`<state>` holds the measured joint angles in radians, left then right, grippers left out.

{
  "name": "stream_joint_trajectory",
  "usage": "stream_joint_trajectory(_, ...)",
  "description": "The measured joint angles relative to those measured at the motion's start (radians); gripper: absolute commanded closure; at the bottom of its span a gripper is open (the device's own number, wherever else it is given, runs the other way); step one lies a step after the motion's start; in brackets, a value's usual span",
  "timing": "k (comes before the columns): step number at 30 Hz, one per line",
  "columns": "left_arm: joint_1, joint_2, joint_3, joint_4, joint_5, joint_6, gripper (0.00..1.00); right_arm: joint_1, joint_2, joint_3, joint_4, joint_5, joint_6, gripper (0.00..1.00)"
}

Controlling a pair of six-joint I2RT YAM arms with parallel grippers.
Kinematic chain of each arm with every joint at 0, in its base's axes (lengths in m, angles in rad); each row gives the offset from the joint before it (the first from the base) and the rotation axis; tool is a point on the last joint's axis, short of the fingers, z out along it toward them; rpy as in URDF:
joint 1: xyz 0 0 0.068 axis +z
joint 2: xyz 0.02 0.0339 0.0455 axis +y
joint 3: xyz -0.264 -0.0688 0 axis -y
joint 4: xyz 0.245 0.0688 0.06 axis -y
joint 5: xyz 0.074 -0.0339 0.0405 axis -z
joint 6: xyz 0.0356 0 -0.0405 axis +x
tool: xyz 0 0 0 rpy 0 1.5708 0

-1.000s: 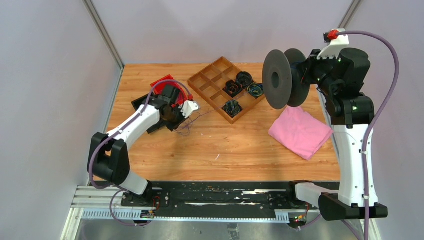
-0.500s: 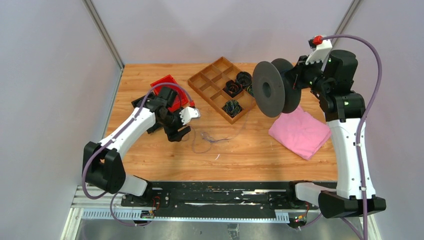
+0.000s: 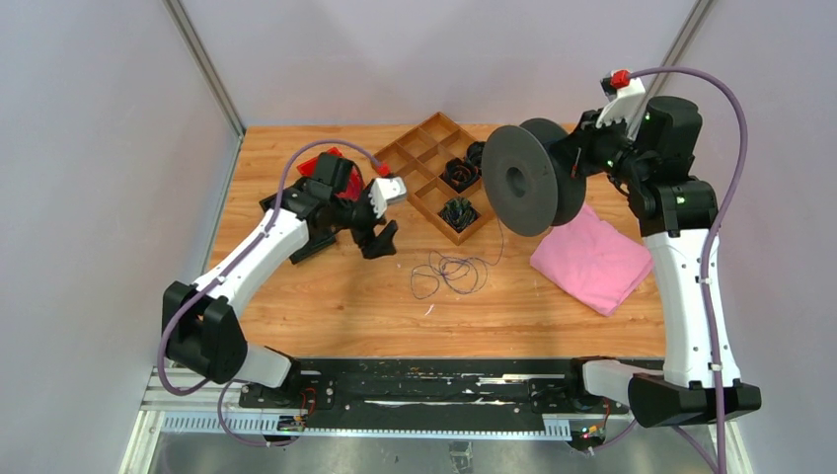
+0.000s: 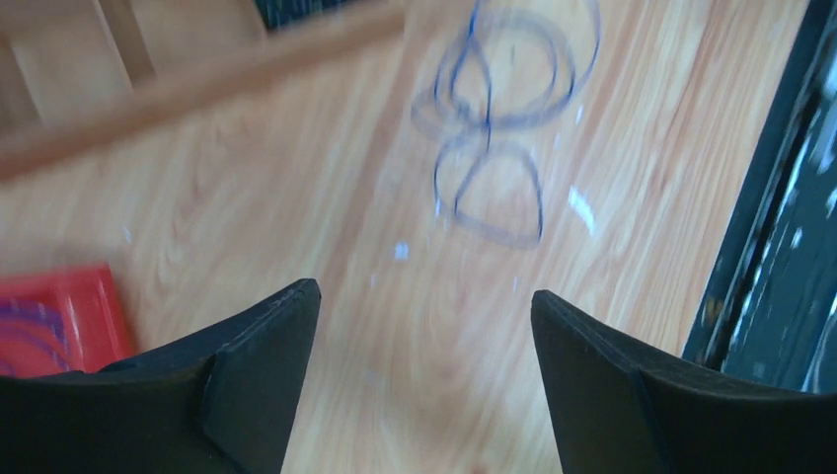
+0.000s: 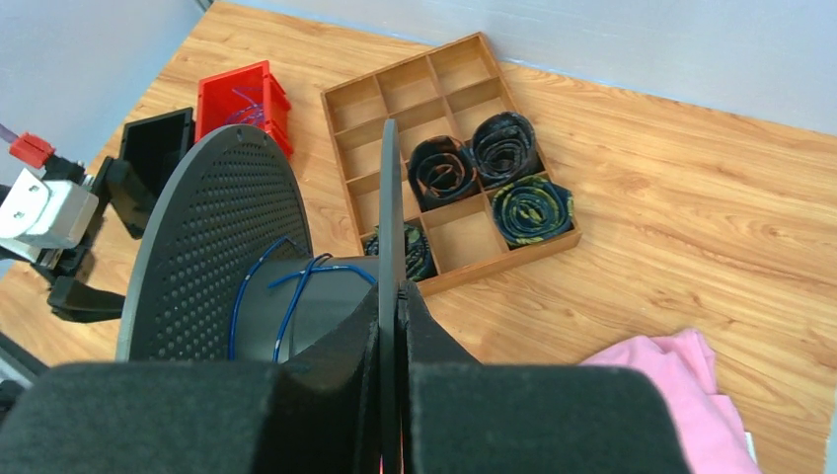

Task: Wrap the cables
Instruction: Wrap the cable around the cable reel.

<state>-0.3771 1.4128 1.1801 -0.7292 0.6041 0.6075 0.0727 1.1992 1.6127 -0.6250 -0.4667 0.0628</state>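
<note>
Near the middle of the table (image 3: pixel 326 306), a loose cable (image 3: pixel 449 269) lies in a few slack, overlapping loops on the bare wood. One thin strand rises from its 2 o'clock side toward the spool (image 3: pixel 518 181).

The left gripper (image 3: pixel 383 240) hangs above the wood at 10 o'clock from those loops. Its jaws stand wide apart with nothing between them. From the left wrist, the cable (image 4: pixel 491 188) shows as blurred rings beyond the parted fingers (image 4: pixel 257 346), clear of both.

The right gripper (image 3: pixel 572 163) holds the spool up off the table at 2 o'clock from the loops. The right wrist view shows its fingers (image 5: pixel 345 346) pressed together on the thin edge of one flange. A blue strand (image 5: pixel 286 286) crosses the hub of the spool (image 5: pixel 222 237) in a few turns.

A wooden divided tray (image 3: pixel 415 168) sits at 12 o'clock from the loose loops. Coiled cables (image 5: pixel 503 148) fill several of its compartments on the side nearest the spool.

A red bin (image 3: pixel 321 163) sits at 10 o'clock from the left gripper, partly hidden by the arm. A folded pink cloth (image 3: pixel 592 259) lies at 4 o'clock from the spool.
</note>
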Motion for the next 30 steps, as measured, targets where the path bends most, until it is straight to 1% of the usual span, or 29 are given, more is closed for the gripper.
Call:
stream_joint_trajectory(2, -0.035, 0.000, -0.015, 0.157, 0.043, -0.116, 0.15, 0.000, 0.013, 0.005, 0.002, -0.017, 0.013, 0.99)
stream_joint_trajectory(5, -0.106, 0.008, -0.080, 0.465, 0.077, -0.322, 0.13, 0.006, 0.040, 0.022, 0.006, -0.034, 0.038, 0.99)
stream_joint_trajectory(8, -0.171, 0.060, -0.095, 0.637, 0.084, -0.443, 0.12, 0.008, 0.056, 0.034, 0.009, -0.043, 0.060, 0.99)
stream_joint_trajectory(13, -0.283, 0.223, -0.097, 0.887, 0.079, -0.604, 0.09, 0.008, 0.060, 0.047, 0.025, -0.045, 0.088, 0.99)
stream_joint_trajectory(16, -0.330, 0.309, -0.110, 1.020, 0.073, -0.678, 0.08, 0.008, 0.060, 0.052, 0.031, -0.037, 0.100, 0.99)
stream_joint_trajectory(18, -0.357, 0.359, -0.120, 1.096, 0.070, -0.722, 0.10, 0.008, 0.061, 0.056, 0.028, -0.026, 0.103, 0.99)
stream_joint_trajectory(22, -0.393, 0.447, -0.124, 1.242, 0.068, -0.813, 0.19, 0.008, 0.063, 0.066, 0.027, -0.007, 0.106, 0.99)
stream_joint_trajectory(24, -0.407, 0.488, -0.124, 1.307, 0.066, -0.856, 0.27, 0.008, 0.063, 0.066, 0.025, -0.001, 0.106, 0.99)
stream_joint_trajectory(26, -0.417, 0.527, -0.124, 1.367, 0.064, -0.893, 0.39, 0.008, 0.063, 0.066, 0.021, 0.006, 0.106, 0.99)
stream_joint_trajectory(30, -0.425, 0.563, -0.126, 1.432, 0.065, -0.960, 0.64, 0.008, 0.064, 0.066, 0.020, 0.025, 0.105, 0.99)
